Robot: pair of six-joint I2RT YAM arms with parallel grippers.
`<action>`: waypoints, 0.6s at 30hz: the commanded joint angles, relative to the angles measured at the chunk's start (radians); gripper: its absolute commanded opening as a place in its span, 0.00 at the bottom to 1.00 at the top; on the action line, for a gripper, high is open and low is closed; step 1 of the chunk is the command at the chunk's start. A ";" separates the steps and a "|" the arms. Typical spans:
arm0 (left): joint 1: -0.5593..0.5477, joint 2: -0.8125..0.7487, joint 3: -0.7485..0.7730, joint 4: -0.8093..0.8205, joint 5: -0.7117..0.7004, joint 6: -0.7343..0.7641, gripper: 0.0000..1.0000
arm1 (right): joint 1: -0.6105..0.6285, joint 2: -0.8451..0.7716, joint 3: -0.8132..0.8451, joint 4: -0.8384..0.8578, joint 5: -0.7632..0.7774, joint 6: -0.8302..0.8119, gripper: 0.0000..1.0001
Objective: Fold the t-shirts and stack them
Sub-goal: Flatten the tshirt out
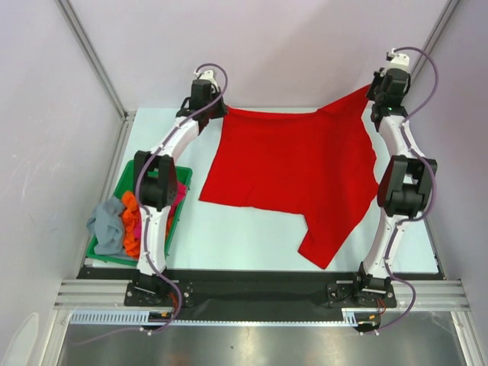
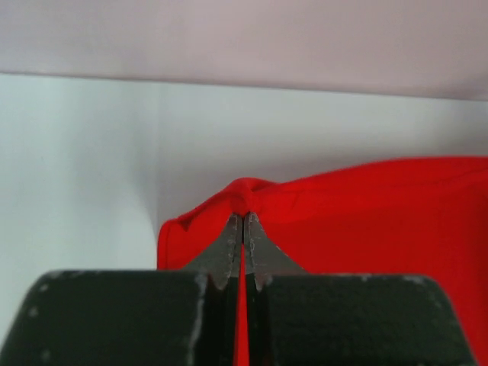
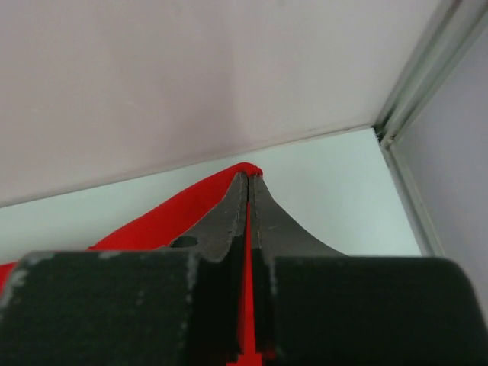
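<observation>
Broadly, one shirt lay out on the table while the rest sat in the tray.

- The red t-shirt [image 1: 290, 164] was plain, bright and without print, spread across the far half of the pale table [image 1: 229, 236] between the two arms.
- Most of its cloth lay flat with only faint wrinkles. Its near edge ran slanting from the left side toward the middle.
- One flap, seemingly a sleeve, jutted toward the near right, ending close to the right arm's base.
- The left gripper [image 2: 242, 217] was clenched on the shirt's far-left corner. In the left wrist view a small bunched fold of red cloth rose just past the fingertips, and a thin red strip showed between the closed jaws.
- The right gripper [image 3: 249, 177] was likewise clamped on the far-right corner. That corner was drawn up and outward into a narrow peak, near the back right corner of the enclosure.
- From above, the far edge of the shirt ran between the two grips, low at the left and raised at the right.
- The green tray [image 1: 183, 179] stood at the left edge of the table, beside the left arm.
- Crumpled in it were a grey-blue shirt [image 1: 105, 221], an orange shirt [image 1: 131, 229] and a magenta-pink shirt [image 1: 180, 194], heaped together and partly hidden by the arm.
</observation>
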 commanded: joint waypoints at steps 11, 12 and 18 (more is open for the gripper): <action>0.043 -0.074 0.158 0.043 0.061 -0.044 0.00 | 0.013 0.047 0.283 -0.070 -0.005 0.097 0.00; 0.043 -0.109 0.134 0.049 0.062 -0.044 0.00 | 0.002 0.015 0.280 -0.075 -0.006 0.123 0.00; 0.040 -0.369 0.051 0.072 0.081 -0.060 0.00 | -0.039 -0.230 0.343 -0.173 -0.022 0.153 0.00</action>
